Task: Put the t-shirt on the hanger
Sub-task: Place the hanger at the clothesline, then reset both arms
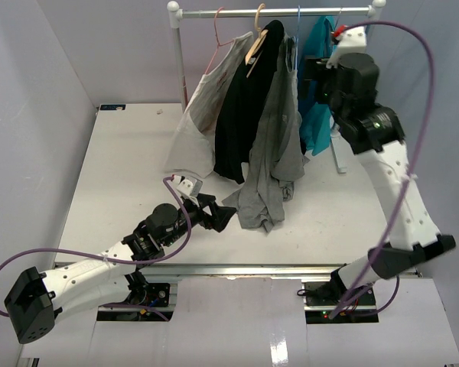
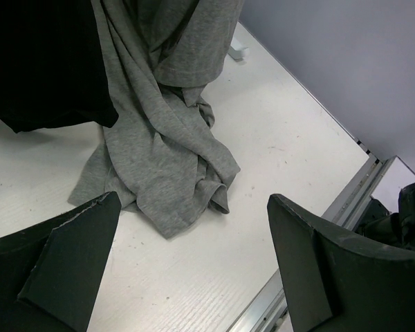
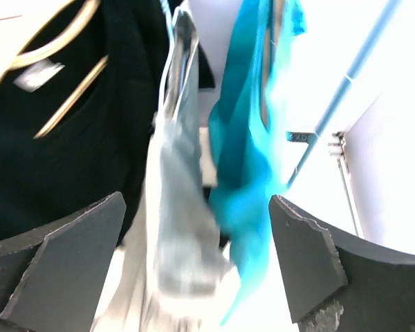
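White table (image 1: 122, 168) runs back to lavender walls, and a clothes rail (image 1: 291, 11) stands at its far edge. You have four garments crowded on that rail. From the left they are a white printed shirt (image 1: 199, 130) on a pink wire hanger (image 1: 218, 34), a black garment (image 1: 241, 115) on a wooden hanger (image 1: 256, 42), the grey t-shirt (image 1: 275, 153) under the light-blue hanger (image 1: 297, 21), and a teal garment (image 1: 315, 115).

The t-shirt hangs squeezed between the black and teal pieces, touching both, and its lower part is bunched on the table. How it sits on the wire you cannot tell.

Your left gripper (image 2: 194, 263) sits low, just short of that bunched hem, with its jaws wide and empty. Your right gripper (image 3: 197, 256) is up at the rail facing the t-shirt and the teal garment, its jaws spread wide and gripping nothing.
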Robot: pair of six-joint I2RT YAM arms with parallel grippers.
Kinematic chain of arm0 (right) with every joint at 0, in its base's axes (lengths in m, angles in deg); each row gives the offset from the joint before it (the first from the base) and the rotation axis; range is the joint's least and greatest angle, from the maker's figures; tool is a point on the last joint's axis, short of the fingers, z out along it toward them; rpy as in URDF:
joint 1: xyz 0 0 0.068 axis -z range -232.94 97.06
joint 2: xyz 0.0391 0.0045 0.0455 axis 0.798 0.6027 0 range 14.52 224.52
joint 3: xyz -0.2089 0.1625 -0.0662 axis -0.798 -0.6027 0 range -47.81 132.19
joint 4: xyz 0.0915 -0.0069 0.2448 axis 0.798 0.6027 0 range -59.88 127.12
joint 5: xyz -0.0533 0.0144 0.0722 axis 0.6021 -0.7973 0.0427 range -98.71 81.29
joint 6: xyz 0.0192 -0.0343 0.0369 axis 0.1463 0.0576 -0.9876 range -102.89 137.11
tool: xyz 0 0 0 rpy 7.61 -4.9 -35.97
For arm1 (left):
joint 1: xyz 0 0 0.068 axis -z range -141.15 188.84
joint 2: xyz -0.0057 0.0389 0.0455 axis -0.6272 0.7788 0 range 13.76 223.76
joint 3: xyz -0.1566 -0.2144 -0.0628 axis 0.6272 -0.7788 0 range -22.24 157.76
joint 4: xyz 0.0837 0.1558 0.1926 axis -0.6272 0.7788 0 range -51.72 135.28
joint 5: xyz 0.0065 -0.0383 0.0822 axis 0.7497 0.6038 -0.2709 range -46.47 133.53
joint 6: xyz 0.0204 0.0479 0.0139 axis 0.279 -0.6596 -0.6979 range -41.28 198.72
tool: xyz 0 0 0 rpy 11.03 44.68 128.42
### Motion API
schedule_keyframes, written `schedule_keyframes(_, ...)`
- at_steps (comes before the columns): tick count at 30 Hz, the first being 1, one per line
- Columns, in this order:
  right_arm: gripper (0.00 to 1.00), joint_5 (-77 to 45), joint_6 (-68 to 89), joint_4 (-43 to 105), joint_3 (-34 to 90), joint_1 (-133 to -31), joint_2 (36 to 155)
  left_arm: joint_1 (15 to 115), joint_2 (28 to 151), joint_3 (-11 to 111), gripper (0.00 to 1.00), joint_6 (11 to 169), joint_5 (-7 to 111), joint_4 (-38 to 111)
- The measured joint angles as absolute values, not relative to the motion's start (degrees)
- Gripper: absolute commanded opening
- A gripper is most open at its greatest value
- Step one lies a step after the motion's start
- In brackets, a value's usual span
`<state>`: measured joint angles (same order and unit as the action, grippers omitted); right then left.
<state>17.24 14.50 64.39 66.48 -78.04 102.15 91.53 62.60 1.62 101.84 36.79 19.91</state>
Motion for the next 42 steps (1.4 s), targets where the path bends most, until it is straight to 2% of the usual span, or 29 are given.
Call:
schedule_keyframes(3,0.9,12.6,11.1,64.7,60.5,-78.1,92.1,91.5,62.5,1.6,0.98,101.0,36.0,20.1)
schedule_keyframes(6,0.9,8.3,8.1,63.1,46.1,-78.6,80.2,91.5,62.3,1.6,0.98,100.3,35.4,20.7)
schedule_keyframes(13,0.9,3.8,4.1,59.5,15.6,-79.2,61.0,91.5,61.3,1.6,0.98,98.5,34.3,21.7)
schedule_keyframes(21,0.9,3.1,0.9,56.6,-1.2,-79.3,48.8,91.5,61.4,1.9,0.98,97.2,33.4,22.8)
schedule_keyframes(29,0.92,4.9,0.4,52.1,-11.0,-79.3,45.5,91.5,61.9,1.9,0.98,96.7,33.5,23.0)
schedule_keyframes(42,0.9,3.4,0.8,44.7,-16.6,-82.2,44.3,91.5,62.4,1.9,0.98,96.2,34.1,23.3)
